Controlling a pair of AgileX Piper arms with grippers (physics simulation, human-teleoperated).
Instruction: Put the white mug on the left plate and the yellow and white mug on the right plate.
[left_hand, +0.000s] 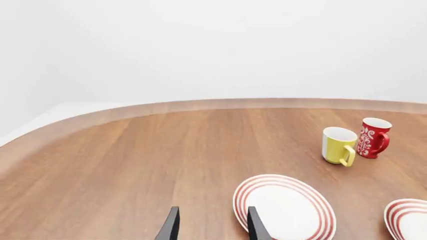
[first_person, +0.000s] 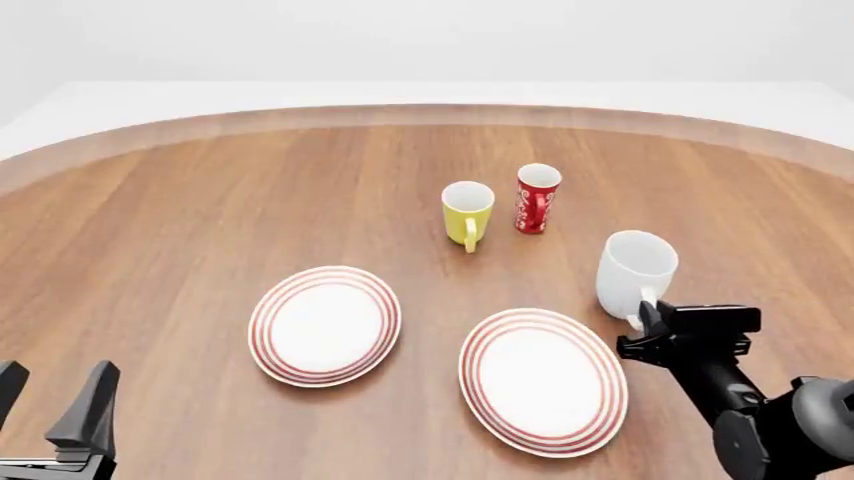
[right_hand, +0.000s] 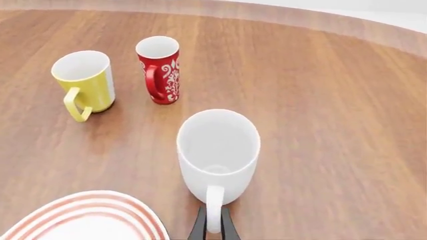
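The white mug (first_person: 637, 268) stands upright on the table, right of the right plate (first_person: 543, 378), its handle toward me. My right gripper (first_person: 647, 323) is shut on that handle; in the right wrist view the mug (right_hand: 218, 155) fills the middle and the gripper (right_hand: 213, 229) pinches the handle from both sides. The yellow and white mug (first_person: 467, 212) stands farther back, also in the right wrist view (right_hand: 85, 82) and the left wrist view (left_hand: 339, 145). The left plate (first_person: 324, 324) is bare. My left gripper (first_person: 51, 395) is open and empty at the near left, also in its wrist view (left_hand: 212, 227).
A slim red-and-white patterned mug (first_person: 537, 198) stands close to the right of the yellow mug. The table's curved far edge (first_person: 427, 112) runs across the back. Both plates show in the left wrist view: left (left_hand: 283, 207), right (left_hand: 407, 220).
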